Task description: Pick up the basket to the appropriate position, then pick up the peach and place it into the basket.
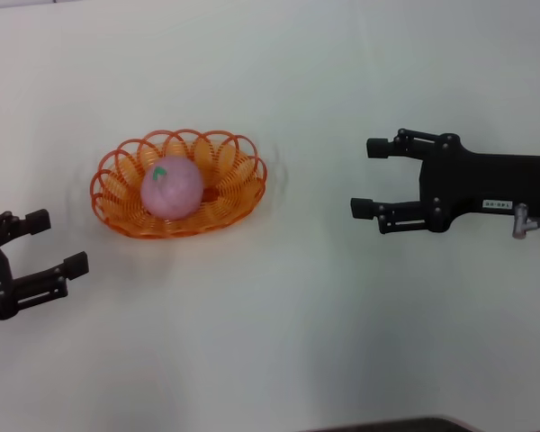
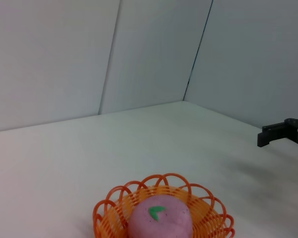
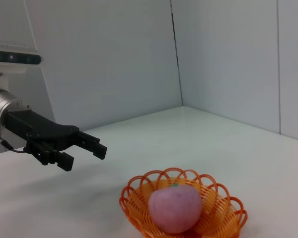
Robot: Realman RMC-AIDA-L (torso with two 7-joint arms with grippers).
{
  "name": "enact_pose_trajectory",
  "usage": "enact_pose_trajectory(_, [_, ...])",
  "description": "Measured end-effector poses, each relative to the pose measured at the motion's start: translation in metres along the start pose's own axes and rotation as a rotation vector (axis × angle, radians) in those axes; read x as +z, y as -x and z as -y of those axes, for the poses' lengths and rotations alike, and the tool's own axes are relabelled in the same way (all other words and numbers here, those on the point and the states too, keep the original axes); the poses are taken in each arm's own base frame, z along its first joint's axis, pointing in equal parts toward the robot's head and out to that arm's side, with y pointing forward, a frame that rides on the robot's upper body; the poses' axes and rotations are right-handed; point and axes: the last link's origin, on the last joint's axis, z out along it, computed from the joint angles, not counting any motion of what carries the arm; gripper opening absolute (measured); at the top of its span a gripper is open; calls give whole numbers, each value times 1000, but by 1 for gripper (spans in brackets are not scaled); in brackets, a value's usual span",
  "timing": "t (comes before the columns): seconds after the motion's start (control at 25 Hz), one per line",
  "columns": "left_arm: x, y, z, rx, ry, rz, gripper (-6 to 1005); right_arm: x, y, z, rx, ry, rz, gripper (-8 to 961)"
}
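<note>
Status: peach (image 1: 172, 187) sits inside the basket (image 1: 238, 200), roughly centred, green leaf mark facing up. Basket rests on the white bench (image 1: 279, 333), at about 10 o'clock from the middle of the head view. Judged from this layout, both steps look done: basket placed, peach in it. Nothing appears left except perhaps parking the arms.

Left gripper (image 1: 47, 245) at 8 o'clock, just off the basket's near-left rim, not touching it; jaws spread, holding nothing. Right gripper (image 1: 371, 178) at 3 o'clock, well apart from the basket, jaws pointing toward it, also spread and empty.

Count: one basket, one peach, two grippers. No other loose items seen on the bench.
</note>
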Motion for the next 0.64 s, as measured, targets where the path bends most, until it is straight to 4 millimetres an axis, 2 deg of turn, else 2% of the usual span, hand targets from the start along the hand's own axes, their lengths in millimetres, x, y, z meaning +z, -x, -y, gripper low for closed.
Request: enact_pose_trajectory(0.64, [0,-3,-3,-3,24,-21,861,1,0,1,10,-7,-3,930])
